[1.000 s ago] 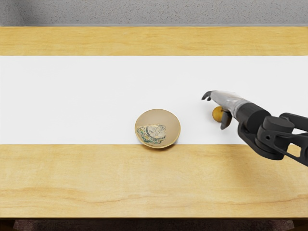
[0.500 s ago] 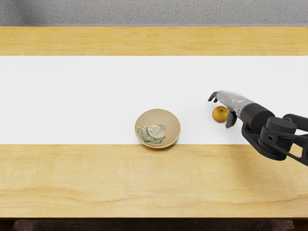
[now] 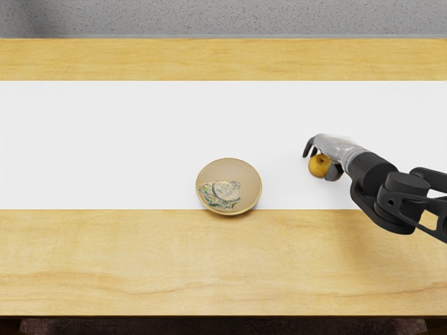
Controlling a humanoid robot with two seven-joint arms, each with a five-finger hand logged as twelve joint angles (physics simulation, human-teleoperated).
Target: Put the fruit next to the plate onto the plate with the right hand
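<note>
A small golden-brown fruit [image 3: 319, 166] lies on the white strip to the right of the plate [image 3: 246, 174], a shallow tan dish with a patterned patch inside. My right hand [image 3: 321, 159] reaches in from the right edge and wraps the fruit. Its dark fingers [image 3: 308, 149] hook over the far left side and the thumb [image 3: 334, 172] presses the near right side. The fruit still rests on the table surface. The left arm is out of sight.
A white runner [image 3: 140, 139] crosses the wooden table [image 3: 209, 265], with bare wood bands in front and behind. About a hand's width of runner separates the fruit from the plate. My right forearm [image 3: 398, 199] hangs over the front right wood.
My right hand slid right and down over the fruit and its fingers and thumb curled in around it. The fruit and plate stayed where they were.
</note>
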